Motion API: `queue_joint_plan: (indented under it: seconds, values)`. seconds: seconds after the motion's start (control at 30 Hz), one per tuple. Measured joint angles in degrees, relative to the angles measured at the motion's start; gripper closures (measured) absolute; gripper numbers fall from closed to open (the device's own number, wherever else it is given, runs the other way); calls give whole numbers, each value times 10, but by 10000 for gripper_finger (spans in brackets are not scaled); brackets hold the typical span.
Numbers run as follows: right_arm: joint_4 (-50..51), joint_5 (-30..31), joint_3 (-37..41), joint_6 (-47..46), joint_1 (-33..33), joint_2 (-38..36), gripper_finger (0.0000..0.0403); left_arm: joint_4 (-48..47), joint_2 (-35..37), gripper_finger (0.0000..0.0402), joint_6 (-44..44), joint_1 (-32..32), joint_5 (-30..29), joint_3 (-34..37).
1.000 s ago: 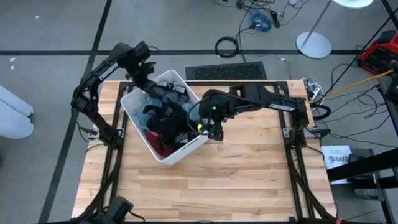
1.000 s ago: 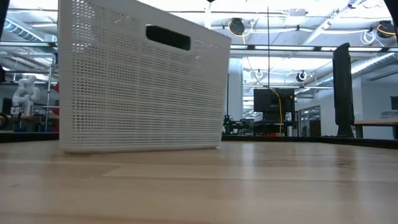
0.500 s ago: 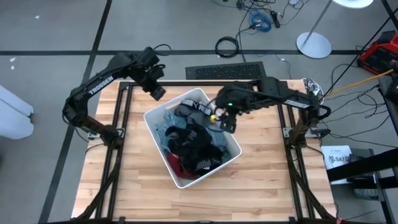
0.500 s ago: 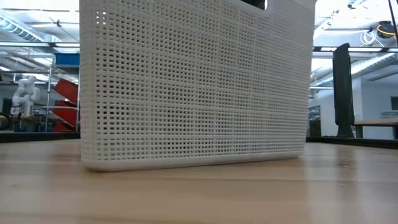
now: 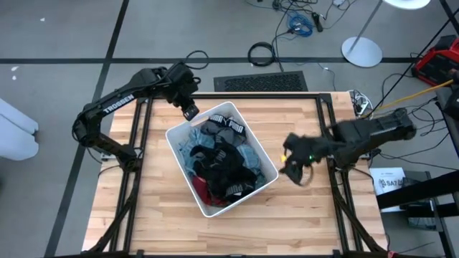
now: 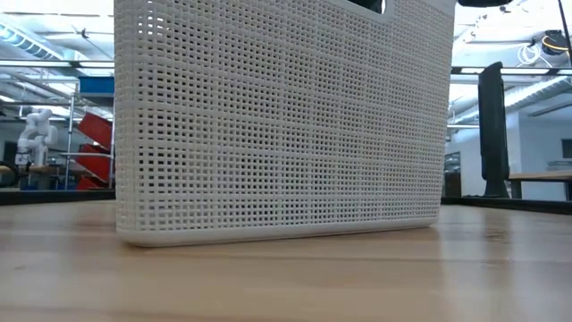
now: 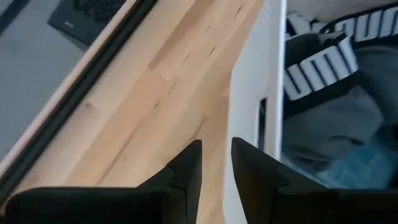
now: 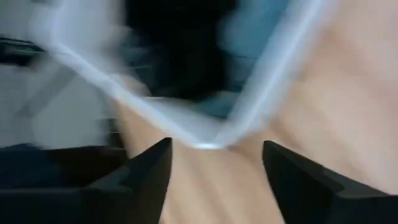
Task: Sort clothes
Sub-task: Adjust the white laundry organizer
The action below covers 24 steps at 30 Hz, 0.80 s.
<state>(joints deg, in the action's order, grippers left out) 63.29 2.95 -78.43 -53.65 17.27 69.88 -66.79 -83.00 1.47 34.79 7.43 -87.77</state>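
PUMA waistbands point(image 7: 323, 59) top the clothes point(image 5: 219, 165) in the bin point(image 5: 267, 163); left gripper point(image 7: 216, 163) narrow, empty, beside bin; right gripper point(image 8: 214, 165) wide, empty, apart.

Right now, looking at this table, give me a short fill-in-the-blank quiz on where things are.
1. The clothes are piled inside the white ____.
2. The left gripper is at the bin's far ____ corner in the high view.
3. The right gripper, fingers apart, holds ____.
4. The bin stands on a ____ table.

Missing words: bin; left; nothing; wooden
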Motion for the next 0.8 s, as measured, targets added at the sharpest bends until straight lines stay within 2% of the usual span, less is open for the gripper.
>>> queue_joint_plan:
  seconds: [0.1,0.23,0.27,0.37,0.5,0.6,0.8]
  values:
    - [-112,12,69,-44,53,-29,222,-8,0,307,-23,6,-19,0]
    - [-136,13,116,-101,108,-34,357,-21,0,307,-43,19,-19,0]
    - [-139,13,125,-111,121,-34,380,-24,0,308,-50,22,-19,0]
    - [-182,12,158,-139,142,-32,388,-28,-1,327,-63,33,-17,0]
    - [-270,19,197,-144,142,-19,401,-28,-10,387,-67,34,-16,0]
    - [-313,18,210,-140,129,-5,401,-30,-12,392,-64,33,-15,0]
    - [-317,48,212,-126,94,11,402,-76,-12,397,-63,18,-6,0]
